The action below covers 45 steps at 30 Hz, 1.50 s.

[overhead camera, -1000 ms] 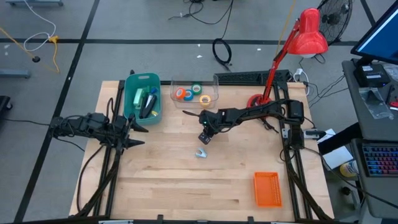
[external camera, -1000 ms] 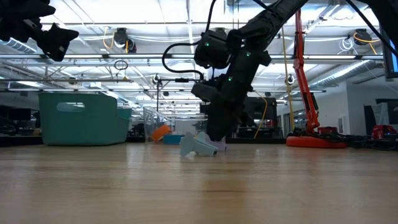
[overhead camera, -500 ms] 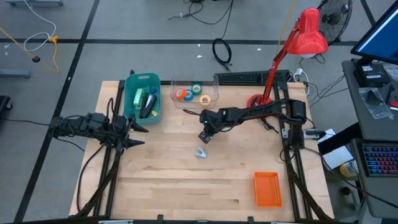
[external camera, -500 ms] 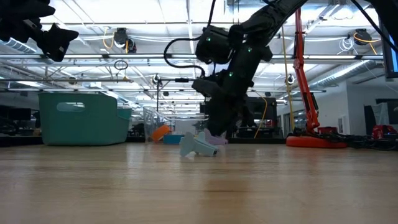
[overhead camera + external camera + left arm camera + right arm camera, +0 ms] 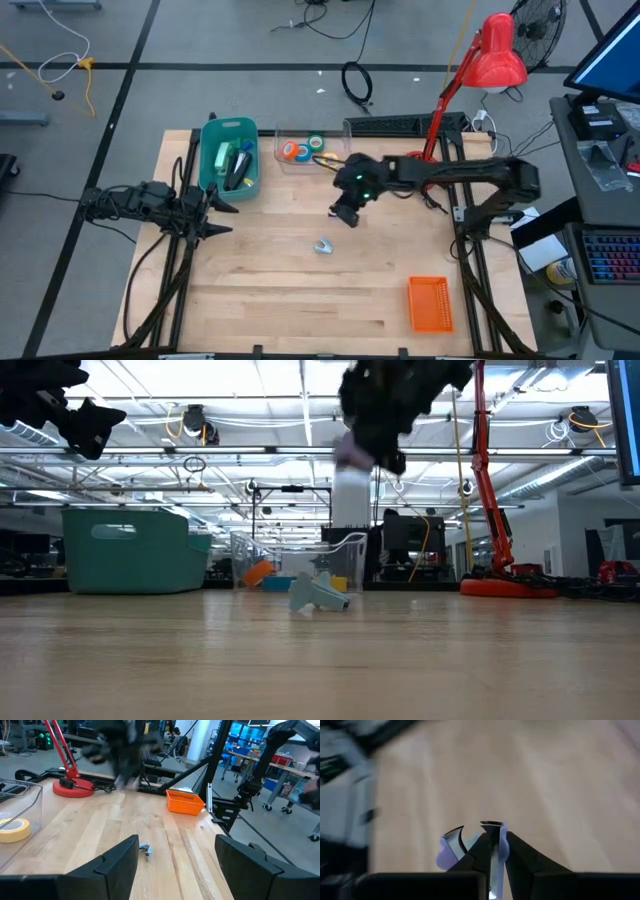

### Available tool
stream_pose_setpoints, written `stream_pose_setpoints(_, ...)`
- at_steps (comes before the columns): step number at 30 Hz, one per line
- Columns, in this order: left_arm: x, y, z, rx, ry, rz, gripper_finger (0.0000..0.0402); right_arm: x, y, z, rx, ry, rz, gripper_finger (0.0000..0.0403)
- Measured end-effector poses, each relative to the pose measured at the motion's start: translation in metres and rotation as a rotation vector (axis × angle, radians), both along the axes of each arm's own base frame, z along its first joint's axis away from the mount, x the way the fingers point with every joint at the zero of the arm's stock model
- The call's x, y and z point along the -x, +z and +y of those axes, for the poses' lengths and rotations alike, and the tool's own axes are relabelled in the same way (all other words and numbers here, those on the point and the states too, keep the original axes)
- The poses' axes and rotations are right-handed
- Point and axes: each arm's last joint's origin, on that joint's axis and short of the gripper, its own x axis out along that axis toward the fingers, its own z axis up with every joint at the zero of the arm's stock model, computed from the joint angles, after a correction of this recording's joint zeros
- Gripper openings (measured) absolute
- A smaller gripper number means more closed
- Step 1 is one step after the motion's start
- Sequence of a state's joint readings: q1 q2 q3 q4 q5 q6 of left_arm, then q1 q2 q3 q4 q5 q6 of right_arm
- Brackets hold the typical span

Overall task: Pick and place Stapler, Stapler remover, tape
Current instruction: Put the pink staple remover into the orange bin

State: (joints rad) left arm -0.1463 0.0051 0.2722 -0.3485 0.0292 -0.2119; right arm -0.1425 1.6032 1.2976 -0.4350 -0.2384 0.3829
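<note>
- Carrying a lilac stapler remover (image 5: 451, 851) in the right gripper (image 5: 346, 212): fingers pinched tight on it, claws showing at the tips in the right wrist view, raised well clear of the table (image 5: 250, 300).
- From table centre, that gripper sits near 12 o'clock, just short of the clear tray (image 5: 346, 160).
- Clear tray holds the tape rolls (image 5: 305, 149): orange, blue, green and yellow rings lying in it.
- A second, grey stapler remover (image 5: 323, 245) lies on the wood at about table centre, toward 6 o'clock of the carried one, untouched.
- Teal bin (image 5: 228, 157) at 11 o'clock holds dark and green items; can't tell whether the stapler is among them.
- Left gripper (image 5: 222, 204) waits at 9 o'clock, fingers spread, nothing between them.
- Orange basket (image 5: 430, 303) sits at 5 o'clock, apart from everything.
- Your step, as I judge it: the drop-off. Which container is meant isn't shown; the tray is closest.
- Keep the carry high enough to clear the tray wall, centre over a bare patch rather than the rolls, then lower before you release.
- Pinch looks narrow; avoid quick wrist turns, or the remover may twist out.
</note>
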Motion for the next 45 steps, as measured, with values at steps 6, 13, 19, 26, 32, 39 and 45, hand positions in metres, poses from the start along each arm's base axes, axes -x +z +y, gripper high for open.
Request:
stream_pose_setpoints(6, 0.000, 0.000, 0.000, 0.000, 0.000, 0.000, 0.0267, 0.029, 0.047, 0.011, -0.070, 0.231, -0.189, 0.0026)
stream_pose_setpoints(13, 0.000, 0.000, 0.000, 0.006, 0.000, 0.000, 0.0267, 0.060, 0.070, 0.020, -0.226, 0.357, -0.408, 0.0026)
stream_pose_setpoints(19, 0.000, 0.000, 0.000, 0.007, 0.001, -0.001, 0.0267, 0.081, 0.057, 0.025, -0.377, 0.320, -0.531, 0.0026)
stream_pose_setpoints(26, 0.000, 0.001, 0.000, 0.012, 0.004, -0.003, 0.0267, 0.102, 0.024, 0.041, -0.559, 0.234, -0.404, 0.0026)
stream_pose_setpoints(32, 0.000, 0.001, 0.000, 0.029, 0.006, -0.001, 0.0267, 0.119, 0.005, 0.065, -0.695, 0.206, -0.148, 0.0026)
stream_pose_setpoints(39, 0.000, 0.001, 0.000, 0.034, 0.007, 0.000, 0.0267, 0.150, -0.019, 0.095, -0.795, 0.103, 0.352, 0.0031)
stream_pose_setpoints(45, 0.000, 0.001, 0.000, 0.042, 0.017, -0.001, 0.0267, 0.174, -0.030, 0.116, -0.815, 0.012, 0.676, 0.0025)
